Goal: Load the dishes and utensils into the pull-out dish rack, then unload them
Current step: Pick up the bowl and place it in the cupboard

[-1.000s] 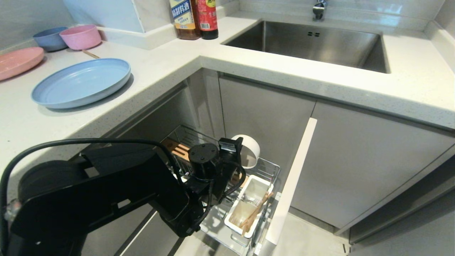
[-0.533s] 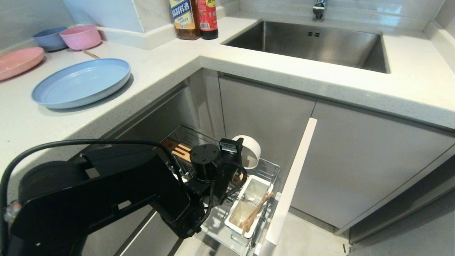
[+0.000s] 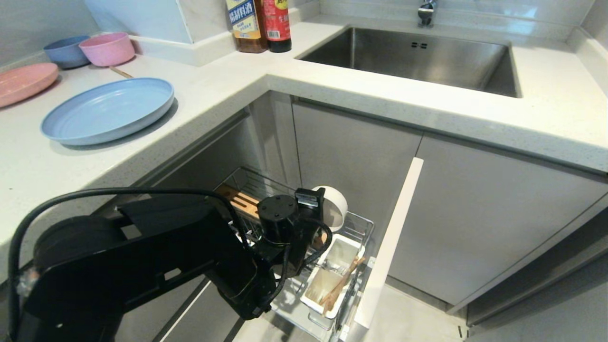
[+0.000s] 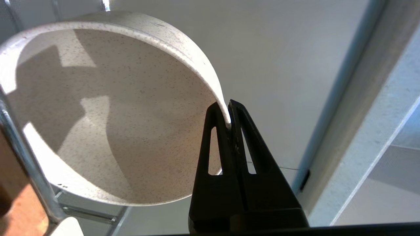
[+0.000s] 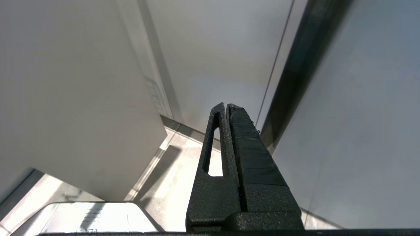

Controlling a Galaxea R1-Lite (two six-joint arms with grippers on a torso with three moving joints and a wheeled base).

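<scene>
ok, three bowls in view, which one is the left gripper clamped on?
The cream-white bowl in the dish rack; the left gripper pinches its rim. The blue bowl and pink bowl sit on the counter.

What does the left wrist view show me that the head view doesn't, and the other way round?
Left wrist only: the left hand shut on the rim of the cream bowl, one finger inside, one outside.
Head only: the blue plate on the counter, the chopsticks in the white utensil cup, the sink and bottles.
Both: the bowl on edge in the wire dish rack, by the wooden strip.
</scene>
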